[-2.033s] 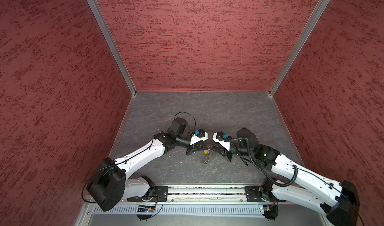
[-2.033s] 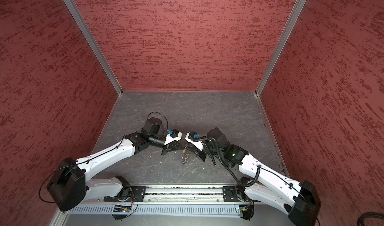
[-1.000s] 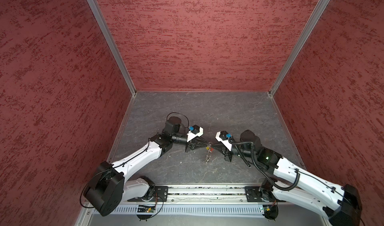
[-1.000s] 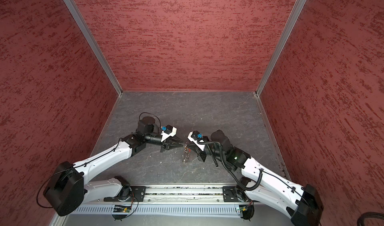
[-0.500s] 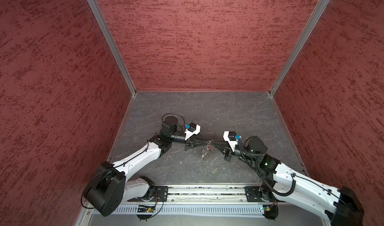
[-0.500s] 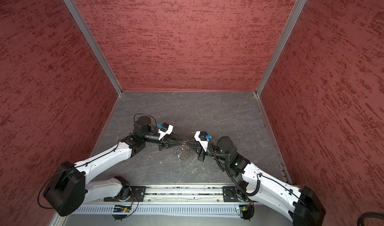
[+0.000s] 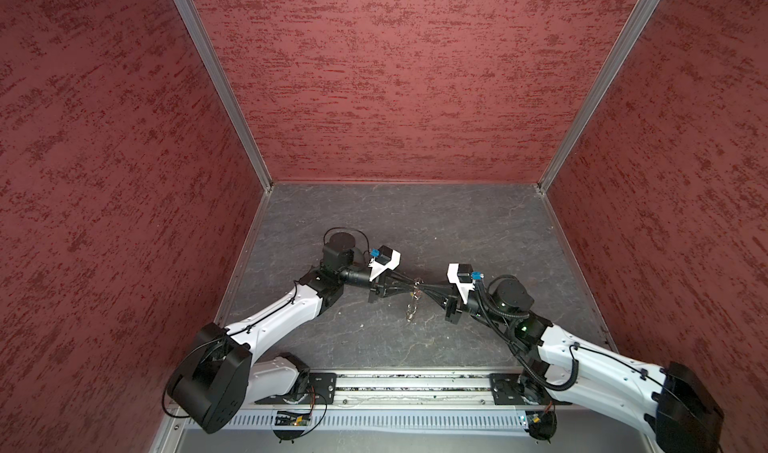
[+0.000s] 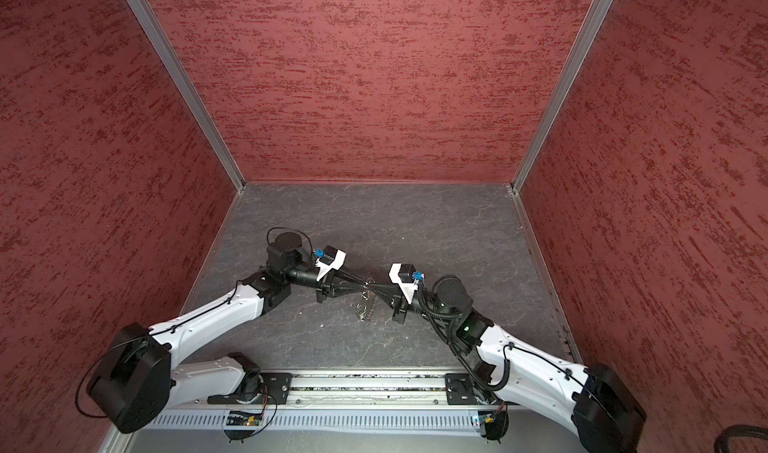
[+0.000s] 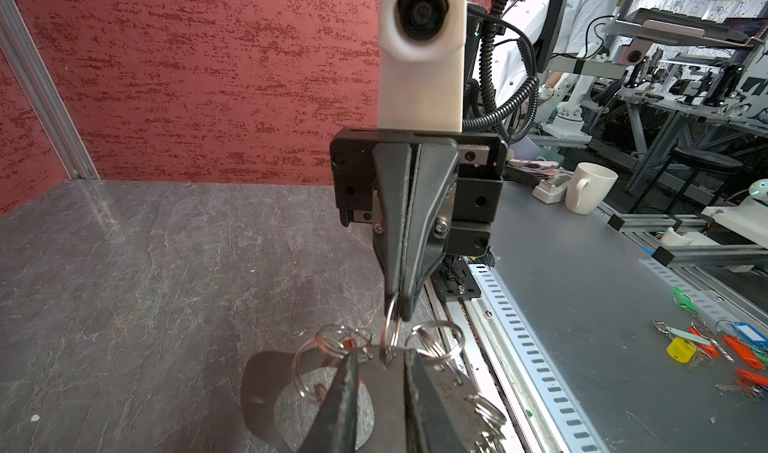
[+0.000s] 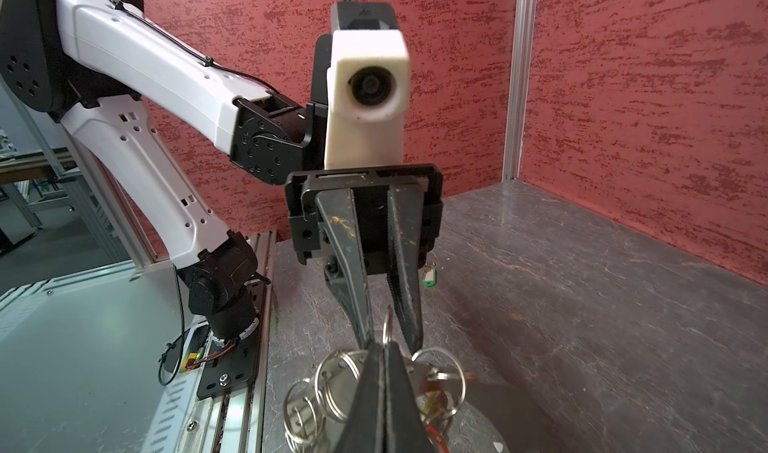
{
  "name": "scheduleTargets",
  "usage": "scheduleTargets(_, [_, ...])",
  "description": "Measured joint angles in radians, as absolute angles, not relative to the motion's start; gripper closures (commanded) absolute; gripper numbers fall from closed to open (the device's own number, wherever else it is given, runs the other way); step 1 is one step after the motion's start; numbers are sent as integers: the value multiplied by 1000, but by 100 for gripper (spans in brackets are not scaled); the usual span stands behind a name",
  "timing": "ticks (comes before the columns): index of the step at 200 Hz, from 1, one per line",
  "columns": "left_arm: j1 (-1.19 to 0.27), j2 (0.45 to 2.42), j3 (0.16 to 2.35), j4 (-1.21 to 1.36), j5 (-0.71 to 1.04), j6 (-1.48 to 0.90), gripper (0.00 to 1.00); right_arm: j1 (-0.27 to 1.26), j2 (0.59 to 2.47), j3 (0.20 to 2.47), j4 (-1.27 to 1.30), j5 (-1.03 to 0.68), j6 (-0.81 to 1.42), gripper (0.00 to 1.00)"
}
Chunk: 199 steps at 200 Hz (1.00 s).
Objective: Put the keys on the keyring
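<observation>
Right wrist view, nearest first: the right gripper (image 10: 383,347) is clamped fully shut on the keyring (image 10: 387,324). It pinches one ring by its lower edge so that the ring stands upright and edge-on, which presents it well to the other arm. The other rings spill out on both sides of the fingers and hang toward the table (image 10: 582,305). In both top views the chain dangles between the two grippers, over the near half of the floor. Whether its end touches down I cannot tell. Yellow and red tags (image 10: 433,401) peep out under those fingers. They are probably keys already on the chain, but too hidden to be sure.

Just beyond, the left gripper (image 10: 390,340) meets it tip to tip. Its jaws stand a little apart, one finger on each side of the upright ring, with no hold on anything that I can see. I judge it is lining up to take that ring, either to steady it or to work its coil open.

Farther back, behind the left gripper, the green key (image 10: 429,279) seems to lie loose on the table, well apart from the rings. So that one is not yet threaded. Last come the left arm (image 10: 145,64) and the red wall (image 10: 623,76).
</observation>
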<state>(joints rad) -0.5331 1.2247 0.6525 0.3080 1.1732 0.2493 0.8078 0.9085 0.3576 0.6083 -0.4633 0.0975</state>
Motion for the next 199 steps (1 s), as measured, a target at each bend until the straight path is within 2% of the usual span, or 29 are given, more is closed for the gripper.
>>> scheduleTargets(100, [-540, 1234, 666, 276, 1169, 243, 98, 805, 952, 347, 666, -466, 104, 100])
scheduleTargets(113, [-540, 1237, 667, 253, 1158, 248, 99, 804, 941, 362, 605, -463, 81, 100])
scheduleTargets(134, [-549, 1237, 673, 212, 1125, 274, 100, 803, 918, 395, 484, -455, 34, 88])
scheduleTargets(152, [-561, 1237, 688, 154, 1082, 308, 100, 802, 915, 445, 358, -449, -12, 83])
scheduleTargets(199, [-588, 1237, 706, 51, 995, 389, 100, 802, 973, 623, 76, -457, -77, 82])
